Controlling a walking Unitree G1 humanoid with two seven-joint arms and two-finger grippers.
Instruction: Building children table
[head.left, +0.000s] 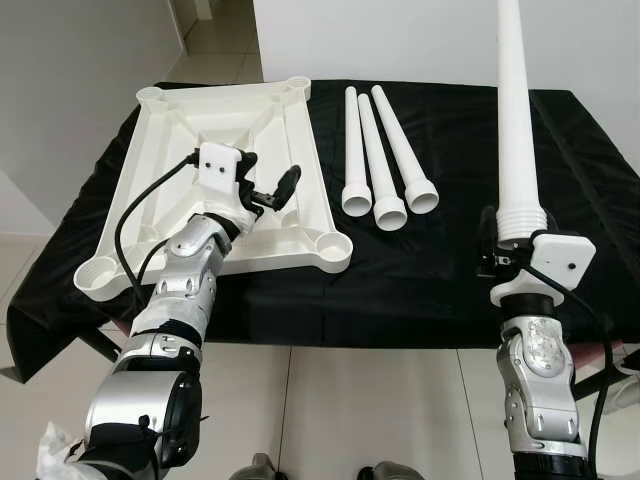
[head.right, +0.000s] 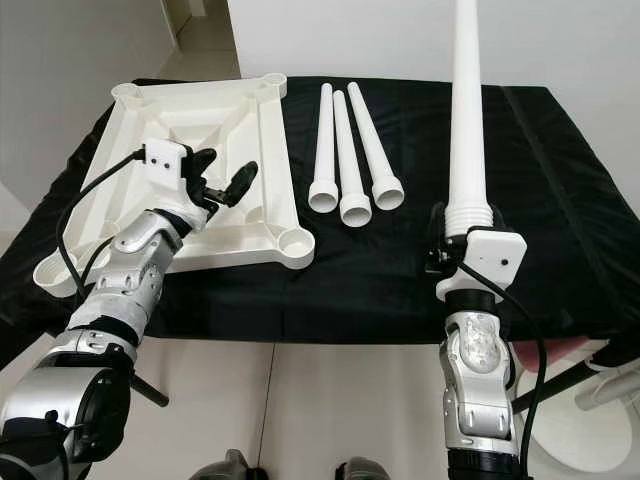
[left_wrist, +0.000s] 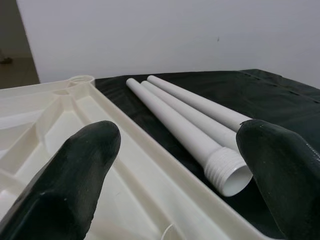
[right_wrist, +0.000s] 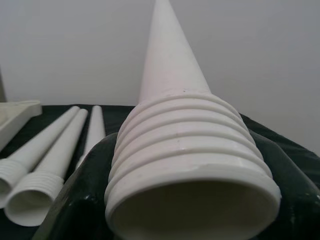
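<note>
A white plastic tabletop (head.left: 170, 135) lies upside down on the black-covered table, with a round leg socket at each corner. Three white tapered legs (head.left: 378, 160) lie side by side to its right, threaded ends toward me. My left gripper (head.left: 268, 190) hovers open over the tabletop's right rim, nothing between its fingers (left_wrist: 75, 170). My right gripper (head.left: 505, 245) is shut on a fourth leg (head.left: 517, 120), gripping it at its threaded end (right_wrist: 185, 160) and holding it nearly level, thin end away from me, above the table's right part.
The black cloth (head.left: 440, 260) covers the whole table, bare in front of the three legs. A white wall (head.left: 420, 40) stands behind, tiled floor (head.left: 350, 400) lies in front. Something white and pink (head.right: 610, 370) sits by the table's right front corner.
</note>
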